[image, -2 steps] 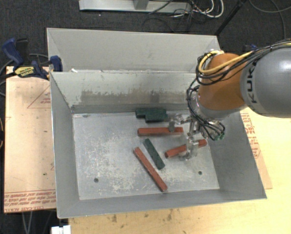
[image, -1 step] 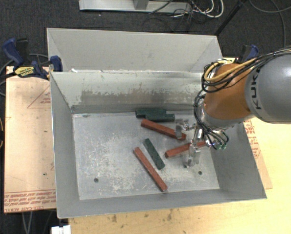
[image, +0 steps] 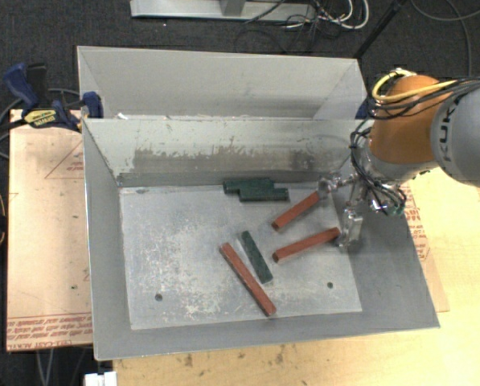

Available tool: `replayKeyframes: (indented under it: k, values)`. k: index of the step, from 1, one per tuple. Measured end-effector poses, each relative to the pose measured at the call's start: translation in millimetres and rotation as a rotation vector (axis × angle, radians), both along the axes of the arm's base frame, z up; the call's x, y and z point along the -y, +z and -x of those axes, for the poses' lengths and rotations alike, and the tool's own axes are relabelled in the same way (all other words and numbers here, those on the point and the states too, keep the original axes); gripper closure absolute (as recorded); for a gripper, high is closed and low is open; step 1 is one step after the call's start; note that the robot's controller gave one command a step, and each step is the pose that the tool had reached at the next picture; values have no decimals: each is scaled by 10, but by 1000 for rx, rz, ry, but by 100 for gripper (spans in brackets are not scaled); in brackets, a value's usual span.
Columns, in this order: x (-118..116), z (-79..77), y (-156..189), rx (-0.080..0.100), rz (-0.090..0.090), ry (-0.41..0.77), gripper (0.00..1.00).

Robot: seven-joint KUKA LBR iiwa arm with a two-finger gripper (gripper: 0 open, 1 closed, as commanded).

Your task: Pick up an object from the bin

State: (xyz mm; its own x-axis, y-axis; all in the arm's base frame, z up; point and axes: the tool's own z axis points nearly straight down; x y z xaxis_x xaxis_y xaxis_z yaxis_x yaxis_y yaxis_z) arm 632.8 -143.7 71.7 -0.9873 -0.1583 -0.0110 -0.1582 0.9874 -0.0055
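Hovering low on the right of the bin [image: 223, 79], the end effector [image: 350, 238] sits at the right tip of the middle red bar [image: 304, 245]. Open or closed, can't tell. Looks like the approach step; next it needs a clean clamp across the bar.

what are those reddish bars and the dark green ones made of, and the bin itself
Reddish bars: matte, flat colour, straight edges; probably painted wood or plastic, can't tell which. Dark green bars: same matte look, likely the same stuff. Bin: bare grey sheet metal, dull and scuffed.
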Motion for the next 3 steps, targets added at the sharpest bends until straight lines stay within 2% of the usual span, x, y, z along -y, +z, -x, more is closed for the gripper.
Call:
replayKeyframes:
  k: [1, 2, 3]
  values:
    - [-211, 677, -3, -7, -2, 202, 0]
    - [-428, 182, 57, -3, -2, 302, 0]
    - [-516, 251, 33, -5, 6, 1321, 0]
